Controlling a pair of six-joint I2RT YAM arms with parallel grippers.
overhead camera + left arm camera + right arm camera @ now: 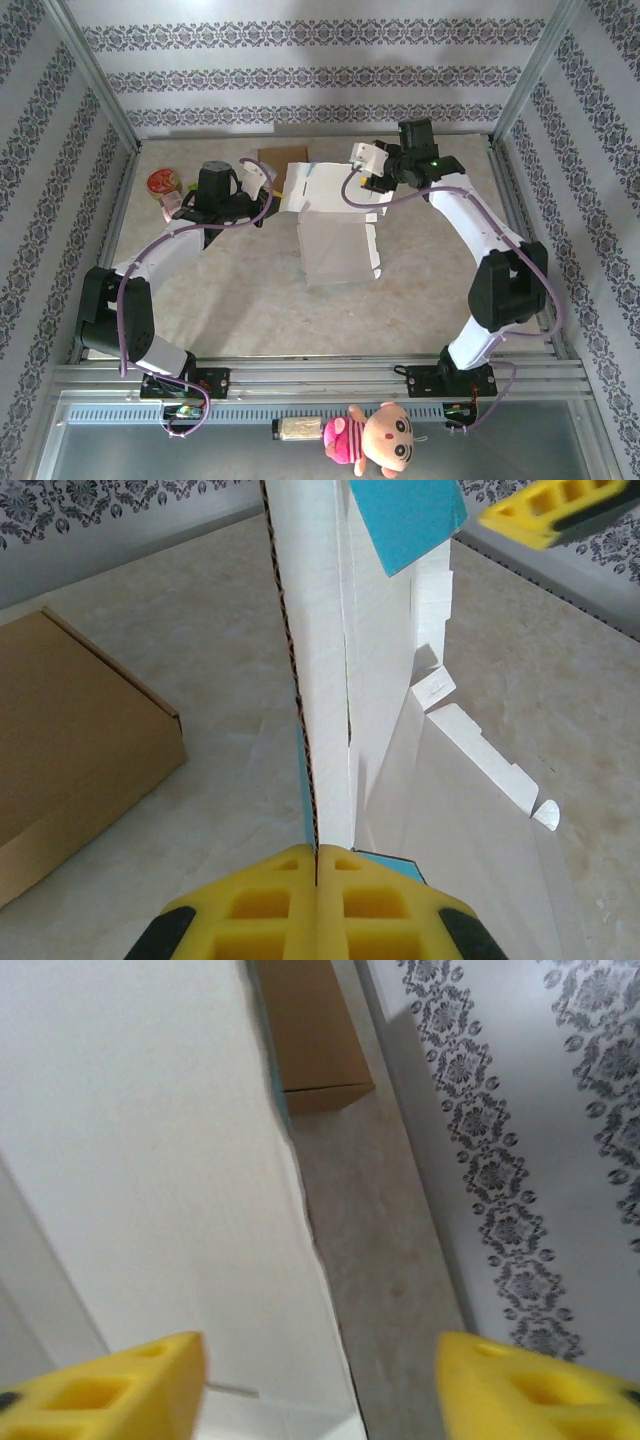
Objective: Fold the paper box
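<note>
The white paper box (338, 250) lies unfolded mid-table, with one panel (320, 680) standing upright at its far end. That panel shows a blue underside and a corrugated edge. My left gripper (316, 865) is shut on the panel's edge, yellow pads pressed together over the cardboard; from above it sits at the panel's left (262, 180). My right gripper (320, 1390) is open at the box's far right (365, 160). Its fingers (110, 1390) stand wide apart, with the white panel's edge (300, 1220) between them, unclamped. One right fingertip (545, 510) appears beyond the panel.
A brown cardboard box (280, 160) rests behind the paper box, close to my left gripper (70, 750). A red-lidded jar (163, 183) stands at the back left. Patterned walls and a metal frame (100, 90) enclose the table. A plush doll (375, 440) lies below the arm bases.
</note>
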